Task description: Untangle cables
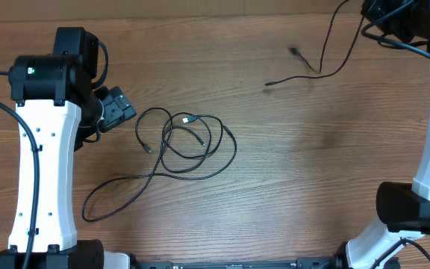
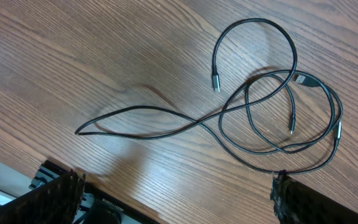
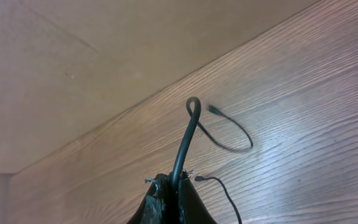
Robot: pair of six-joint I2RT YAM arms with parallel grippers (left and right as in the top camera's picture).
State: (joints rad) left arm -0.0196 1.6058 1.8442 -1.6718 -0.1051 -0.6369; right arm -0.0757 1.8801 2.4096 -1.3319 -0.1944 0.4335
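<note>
Tangled cables (image 1: pixel 181 137) lie just right of the wide-open, empty left hand (image 1: pixel 119 110), the nearer one; right hand (image 3: pixel 174 186), clamped on a separate cable (image 1: pixel 321 72), sits well apart.

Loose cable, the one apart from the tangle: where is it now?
Overhead view, top right: the loose cable hangs from the right gripper, jaws shut on it, plug ends lying well apart from the tangle at centre-left.
</note>
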